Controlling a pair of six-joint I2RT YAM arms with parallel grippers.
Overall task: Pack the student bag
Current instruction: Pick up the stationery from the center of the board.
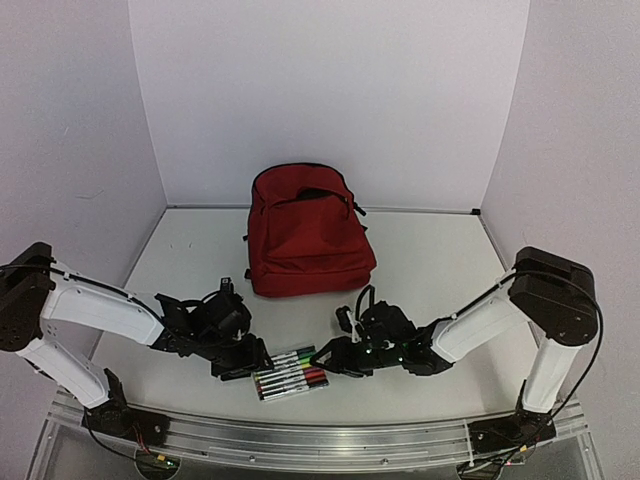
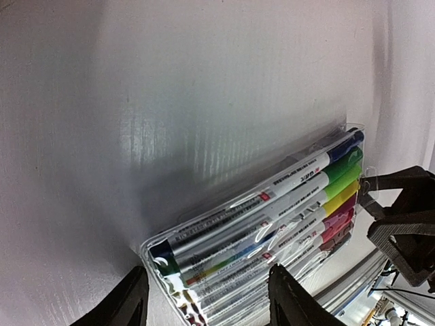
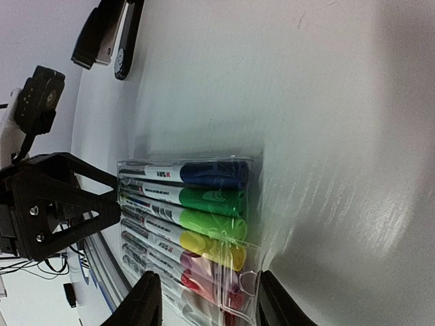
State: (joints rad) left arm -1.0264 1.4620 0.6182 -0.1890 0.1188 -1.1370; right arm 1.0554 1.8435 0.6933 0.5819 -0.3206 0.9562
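Left fingers (image 2: pixel 132 302): part-way open, straddling the near end of the pack at the bottom of the left wrist frame. Can't tell if they press on it.
Pack: clear plastic sleeve of coloured marker pens (image 1: pixel 290 372), flat on the white bench (image 1: pixel 430 260), lower centre of the top view. Long axis runs left-right, caps to the right.
Bag: dark red fabric backpack (image 1: pixel 305 235), centre of the top view, above the pack and well apart from it.
Right fingers (image 3: pixel 144 302): part-way open, pack between them. Grip unclear.
Key relation: one arm at each end of the pack, neither clearly nearer.
Hidden: contact points are cut off by the bottom of both wrist frames. The bag's opening is only a dark slit.
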